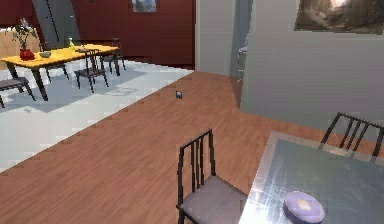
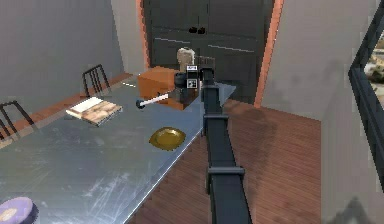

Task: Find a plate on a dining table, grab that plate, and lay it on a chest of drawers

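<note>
While the arm (image 2: 222, 140) stretches far out across the grey table (image 2: 90, 160), the gripper (image 2: 181, 82) sits at its far end, up by a brown box (image 2: 158, 80) and a small pale bust (image 2: 185, 56) near the table's far edge. The plate (image 2: 167, 138) is a flat, round, golden-brown thing, and it lies on the grey table, near its right edge in the arm side view, just to the left of the dark arm bar. So the plate is not out in front of the 2 fingers; it lies lower in the arm side view than they do, closer to the robot, with the arm reaching past it. I cannot tell if the fingers are gripping or let go, and I cannot tell if the gripper holds anything, because the box stands right behind it. The plate is round, so it has no long side to line up with; it just lies flat. I think the next move needs the arm to pull back in until the fingers are beside the plate, and then to drop toward its rim. A pale stack (image 2: 93, 110) lies well apart on the left, and a purple dish (image 2: 15, 210) sits at the table's near left corner, well away from the plate. With only 1 arm, there is no choosing.
</note>
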Motion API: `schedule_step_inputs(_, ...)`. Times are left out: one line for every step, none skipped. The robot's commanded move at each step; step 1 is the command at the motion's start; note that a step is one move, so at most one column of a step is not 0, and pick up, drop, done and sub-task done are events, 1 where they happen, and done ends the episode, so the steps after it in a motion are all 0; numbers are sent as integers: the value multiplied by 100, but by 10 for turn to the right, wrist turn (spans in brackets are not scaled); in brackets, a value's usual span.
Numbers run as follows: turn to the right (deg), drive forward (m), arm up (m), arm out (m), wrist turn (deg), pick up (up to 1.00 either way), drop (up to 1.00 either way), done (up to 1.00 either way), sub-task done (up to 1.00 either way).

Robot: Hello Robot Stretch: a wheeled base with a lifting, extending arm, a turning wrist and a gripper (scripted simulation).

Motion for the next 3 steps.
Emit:
schedule_step_inputs(0,0,0,0,120,0,0,0,0)
schedule_step_inputs(0,0,-30,0,0,0,0,0,0)
schedule_step_inputs(0,0,0,0,0,100,0,0,0)
